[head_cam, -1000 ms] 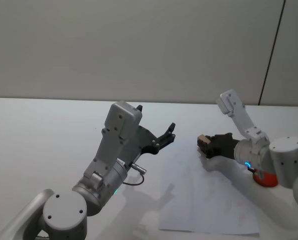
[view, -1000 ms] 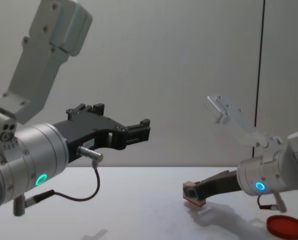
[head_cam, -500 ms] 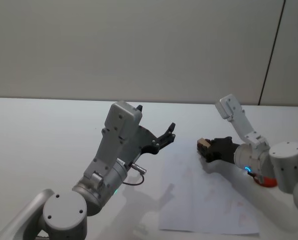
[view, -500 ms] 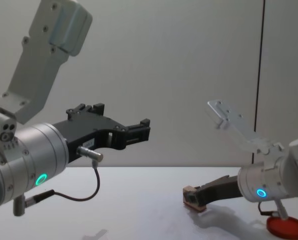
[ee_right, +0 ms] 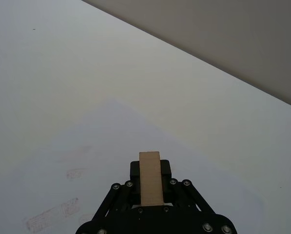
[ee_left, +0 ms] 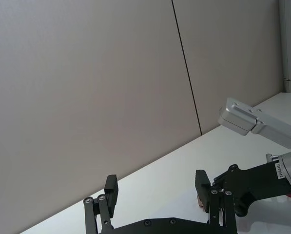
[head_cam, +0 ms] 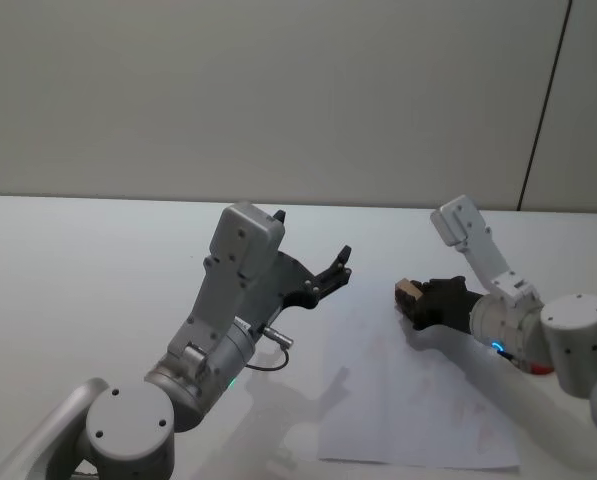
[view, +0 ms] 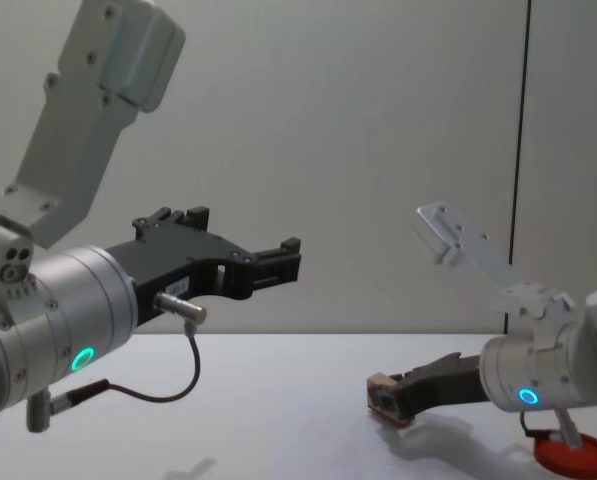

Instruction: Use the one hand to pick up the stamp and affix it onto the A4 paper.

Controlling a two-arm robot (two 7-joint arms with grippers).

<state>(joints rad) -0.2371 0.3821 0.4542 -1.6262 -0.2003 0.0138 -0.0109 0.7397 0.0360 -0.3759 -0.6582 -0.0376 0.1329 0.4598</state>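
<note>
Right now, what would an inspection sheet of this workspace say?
Surface: white table, matte.
Job's things: stamp held low over the paper; contact unclear. Paper carries faint marks.
Clutter: red pad beside the right arm.
Grippers: right gripper shut on the stamp; left gripper open, raised, idle.
Cables: black cable looping under the left wrist.
Surroundings: plain wall with a dark seam.
</note>
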